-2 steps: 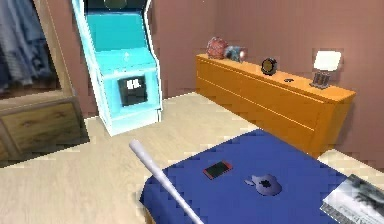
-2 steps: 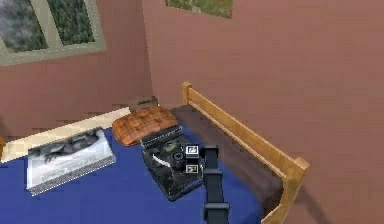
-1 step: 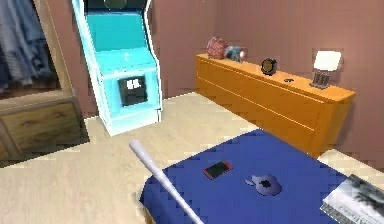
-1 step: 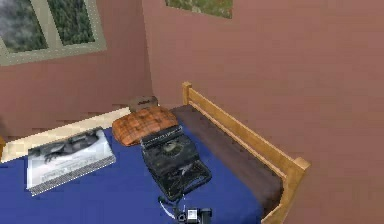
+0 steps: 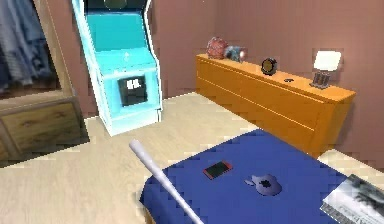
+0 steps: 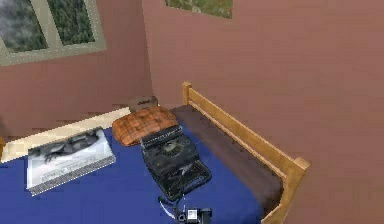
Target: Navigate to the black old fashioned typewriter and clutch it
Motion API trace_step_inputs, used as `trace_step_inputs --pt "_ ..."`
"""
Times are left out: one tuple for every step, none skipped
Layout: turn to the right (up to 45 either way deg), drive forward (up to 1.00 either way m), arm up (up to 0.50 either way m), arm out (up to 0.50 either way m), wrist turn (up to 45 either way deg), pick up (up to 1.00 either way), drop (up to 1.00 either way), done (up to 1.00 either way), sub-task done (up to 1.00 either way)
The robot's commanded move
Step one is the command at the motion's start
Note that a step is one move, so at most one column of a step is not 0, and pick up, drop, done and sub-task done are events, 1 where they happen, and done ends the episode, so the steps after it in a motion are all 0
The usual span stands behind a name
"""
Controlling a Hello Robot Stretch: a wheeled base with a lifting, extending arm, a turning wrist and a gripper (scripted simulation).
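Mauve walls close in a bedroom with a blue-covered bed (image 6: 105, 195) in a wooden frame (image 6: 243, 137). At the arm side view's bottom edge the gripper (image 6: 172, 208) lies low over the cover, its thin fingers (image 6: 165, 204) just short of the black typewriter (image 6: 175, 163); how they are set, or whether they hold anything, I cannot tell. The typewriter sits on the bed beside the frame. Past it rests a brown tufted cushion (image 6: 145, 125), and toward the window (image 6: 45, 25) a grey book (image 6: 68, 158). Ahead stand a turquoise arcade cabinet (image 5: 120, 65) and an orange dresser (image 5: 275, 100).
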Motion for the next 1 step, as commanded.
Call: trace_step_inputs --pt "0.0 0.0 0.1 0.0 0.0 0.0 0.0 0.0 0.0"
